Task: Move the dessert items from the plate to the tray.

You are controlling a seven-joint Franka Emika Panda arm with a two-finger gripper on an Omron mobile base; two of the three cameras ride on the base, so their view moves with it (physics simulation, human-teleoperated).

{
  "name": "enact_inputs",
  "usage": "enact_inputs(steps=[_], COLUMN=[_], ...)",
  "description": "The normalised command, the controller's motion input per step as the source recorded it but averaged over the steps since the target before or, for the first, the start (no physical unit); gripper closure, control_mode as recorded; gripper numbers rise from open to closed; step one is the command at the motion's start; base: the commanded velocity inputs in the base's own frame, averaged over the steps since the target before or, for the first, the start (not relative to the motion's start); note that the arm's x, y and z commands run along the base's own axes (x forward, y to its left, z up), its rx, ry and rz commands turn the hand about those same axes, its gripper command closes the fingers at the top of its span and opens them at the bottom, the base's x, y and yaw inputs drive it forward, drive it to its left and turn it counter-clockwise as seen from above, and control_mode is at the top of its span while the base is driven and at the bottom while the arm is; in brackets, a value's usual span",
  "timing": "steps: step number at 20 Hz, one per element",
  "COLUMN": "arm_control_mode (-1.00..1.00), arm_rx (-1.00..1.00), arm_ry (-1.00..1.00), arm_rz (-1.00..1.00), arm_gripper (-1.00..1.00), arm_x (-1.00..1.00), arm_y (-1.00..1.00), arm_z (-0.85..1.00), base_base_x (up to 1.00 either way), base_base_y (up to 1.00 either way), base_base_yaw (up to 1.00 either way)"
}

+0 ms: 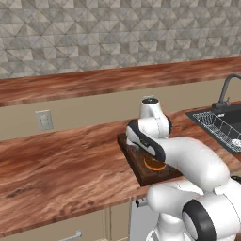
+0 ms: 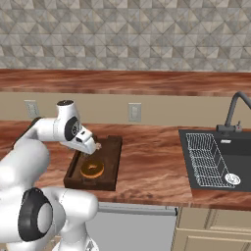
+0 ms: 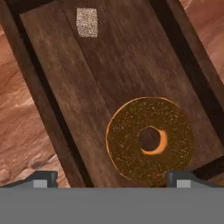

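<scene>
The tray [image 2: 109,164] lies on the wooden counter [image 1: 61,160] near its front edge, a dark brown board with a low raised rim, and on it rest two of the dessert items: the doughnut [image 3: 149,139], golden-brown and ring-shaped, flat toward the tray's near end, and a tiny pale whitish piece [image 3: 86,22] well apart from it toward the far end. In the right base view the black sink basin [image 2: 215,162] with its wire rack [image 2: 206,159] and tap [image 2: 236,110] sits well to the right of the tray, with bare counter between them. Two wall sockets [image 2: 134,112] show on the beige strip behind the counter. The white arm bends over the tray from the near side and covers part of it in the left base view. The gripper [image 3: 111,179] hangs above the doughnut with its fingers [image 3: 43,178] spread wide, one tip over the tray's rim and counter, the other over the doughnut's edge; they hold nothing. The long middle stretch of the tray between the two sweets is bare wood
</scene>
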Motion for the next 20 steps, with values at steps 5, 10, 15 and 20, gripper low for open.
enact_inputs(steps=[5,10,15,20], arm_control_mode=[-1.0,-1.0,-1.0,-1.0], arm_rx=[0.0,0.0,0.0,0.0], arm_ry=[-0.16,-0.18,-0.19,0.0], arm_rz=[0.01,0.02,0.06,0.05], arm_gripper=[-1.0,-1.0,-1.0,-1.0], arm_x=[-0.82,-0.99,-0.78,-0.2], arm_y=[0.04,0.0,-0.03,-0.38], arm_z=[1.0,1.0,0.88,0.04], base_base_x=[0.0,0.0,0.0,0.0], base_base_y=[0.0,0.0,0.0,0.0], base_base_yaw=[0.0,0.0,0.0,0.0])
